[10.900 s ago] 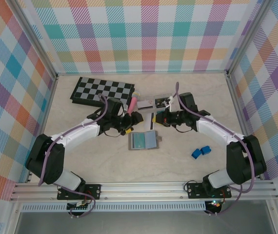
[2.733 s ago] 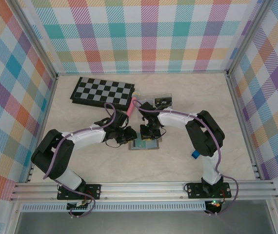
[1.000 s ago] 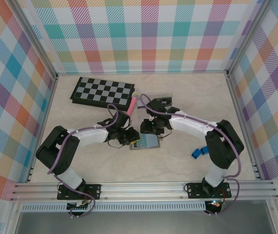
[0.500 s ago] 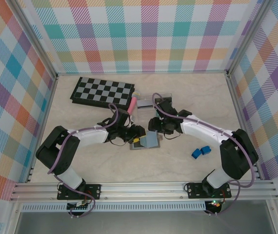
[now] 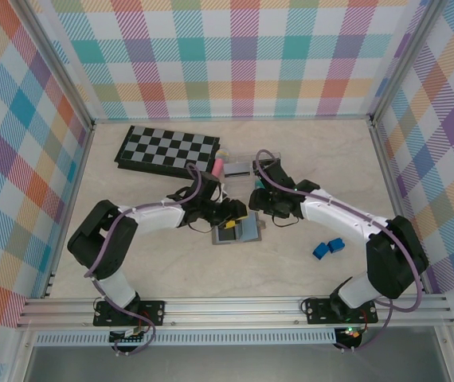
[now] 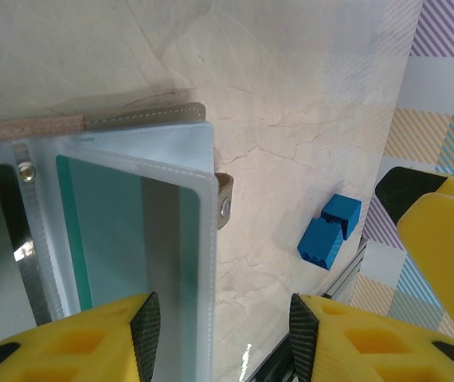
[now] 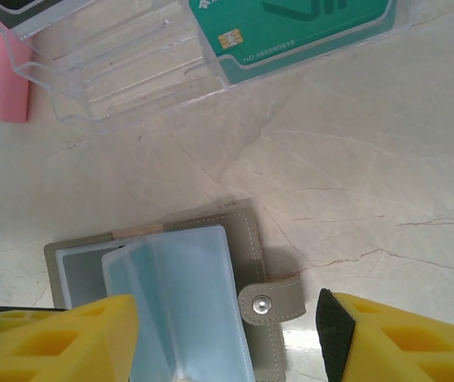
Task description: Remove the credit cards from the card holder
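Thin teal-green plastic card (image 6: 103,231) looks slick inside the floppy clear sleeve (image 6: 197,199) of the grey-blue bifold card holder (image 7: 252,247) (pinch its edge); left gripper (image 6: 221,320), right gripper (image 7: 227,306) both gape.

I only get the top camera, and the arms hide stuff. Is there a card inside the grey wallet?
Observer: Yes. The left wrist view shows a teal-green card tucked in a clear sleeve of the open card holder.
Operator: What's in the see-through box?
Observer: The right wrist view shows a green card with a gold chip lying in the clear box.
Operator: Are the left fingers pinching anything?
Observer: No. The left fingers stand apart, with the sleeve's edge between them.
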